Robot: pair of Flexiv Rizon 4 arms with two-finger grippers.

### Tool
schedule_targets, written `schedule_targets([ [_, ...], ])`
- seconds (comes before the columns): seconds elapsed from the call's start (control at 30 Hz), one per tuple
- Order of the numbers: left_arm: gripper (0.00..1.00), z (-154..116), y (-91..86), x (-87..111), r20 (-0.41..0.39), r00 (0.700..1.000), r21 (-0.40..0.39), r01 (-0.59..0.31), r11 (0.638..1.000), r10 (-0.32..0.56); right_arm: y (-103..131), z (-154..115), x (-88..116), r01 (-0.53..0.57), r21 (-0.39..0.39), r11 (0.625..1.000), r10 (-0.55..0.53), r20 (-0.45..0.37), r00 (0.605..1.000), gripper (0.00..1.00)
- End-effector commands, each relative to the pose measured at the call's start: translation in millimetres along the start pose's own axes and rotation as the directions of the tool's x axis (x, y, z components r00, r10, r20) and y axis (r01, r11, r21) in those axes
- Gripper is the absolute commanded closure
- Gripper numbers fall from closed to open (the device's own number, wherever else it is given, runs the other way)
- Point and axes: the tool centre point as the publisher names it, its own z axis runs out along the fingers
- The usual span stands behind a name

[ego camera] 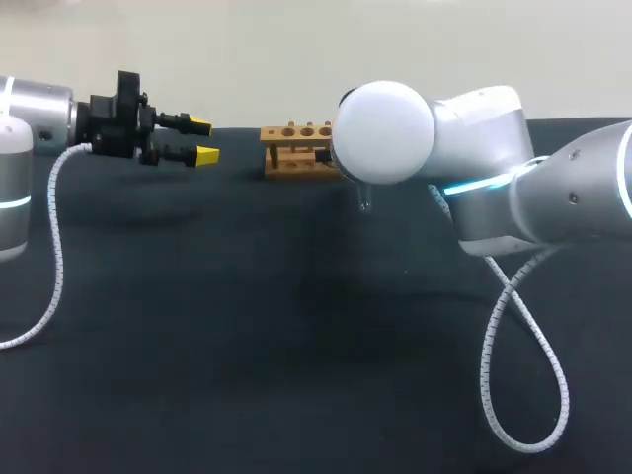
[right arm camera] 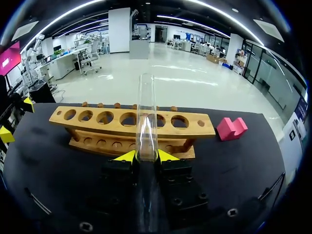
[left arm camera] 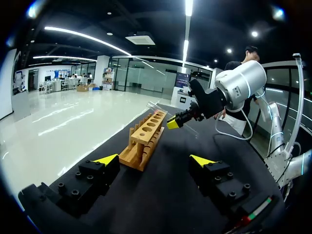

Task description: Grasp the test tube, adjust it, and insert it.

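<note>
Test tube (right arm camera: pixel 146 112) sits pinched between the yellow tips of your right gripper (right arm camera: pixel 146 156), just before the wooden rack (right arm camera: pixel 195 127) (a pink block (right arm camera: pixel 231 127) lies beside it); your left gripper (left arm camera: pixel 153 159) hangs spread wide.

Non-task items: black table (ego camera: pixel 247 355), pink block (right arm camera: pixel 231 128).
The table top is dark and matte. The block is magenta with a stepped outline (looks like two joined cubes, exact form hard to tell). It rests on the table near the far edge, seen from the right wrist view.
</note>
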Motion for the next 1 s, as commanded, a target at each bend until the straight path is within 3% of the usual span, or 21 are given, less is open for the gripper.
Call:
schedule_targets([
  [0.03,0.00,-0.4,-2.2,1.2,0.004,1.000,-0.006,-0.003,1.000,0.003,1.2,6.5,-0.2,-0.002,-0.005,1.000,0.002,-0.016,1.000,1.00],
  [0.5,0.00,-0.4,-2.2,1.2,0.004,1.000,-0.006,-0.003,1.000,0.003,2.4,15.9,8.7,-0.008,-0.026,1.000,0.005,-0.117,0.993,1.00],
  [1.0,0.00,-0.4,-2.2,1.2,0.004,1.000,-0.006,-0.003,1.000,0.003,2.6,16.3,19.2,-0.022,-0.038,0.999,0.016,-0.158,0.987,1.00],
])
